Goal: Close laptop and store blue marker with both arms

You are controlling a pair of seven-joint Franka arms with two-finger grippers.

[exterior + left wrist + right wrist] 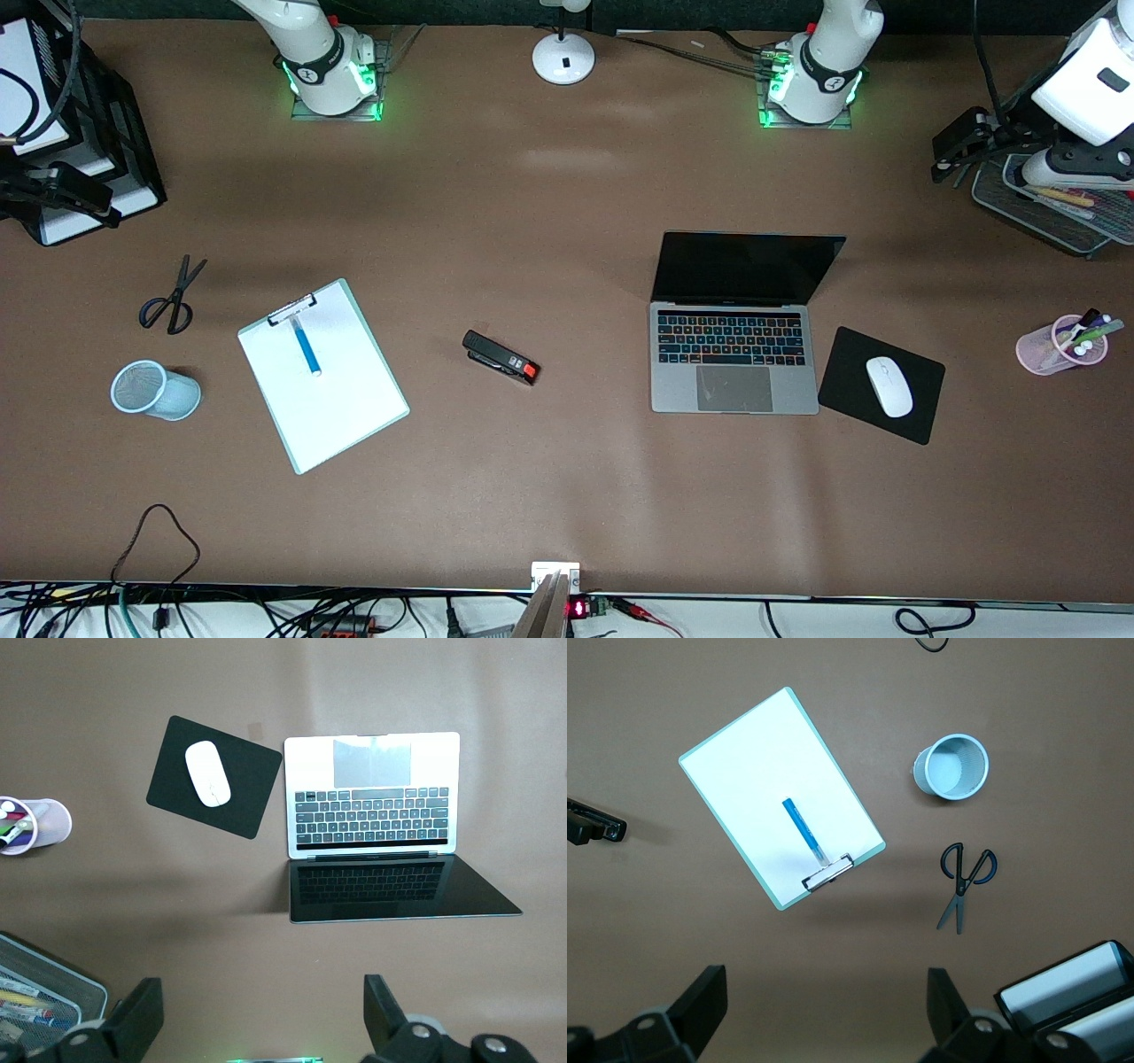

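The slim silver-grey laptop [733,346] stands open toward the left arm's end of the table, just beside a black mouse pad [881,385] (a white mouse [889,386] on it). The short light-blue marker [306,346] lies on the white clipboard [323,377] toward the right arm's end. The left gripper [257,1019] hangs high over the table near the wire tray, jaws spread; the right gripper [824,1014] hangs over the clipboard area, jaws spread.

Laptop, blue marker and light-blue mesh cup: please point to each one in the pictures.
laptop [734,388], front view, on the grey trackpad.
blue marker [306,347], front view, on the middle of its barrel.
mesh cup [168,395], front view, on its side wall.
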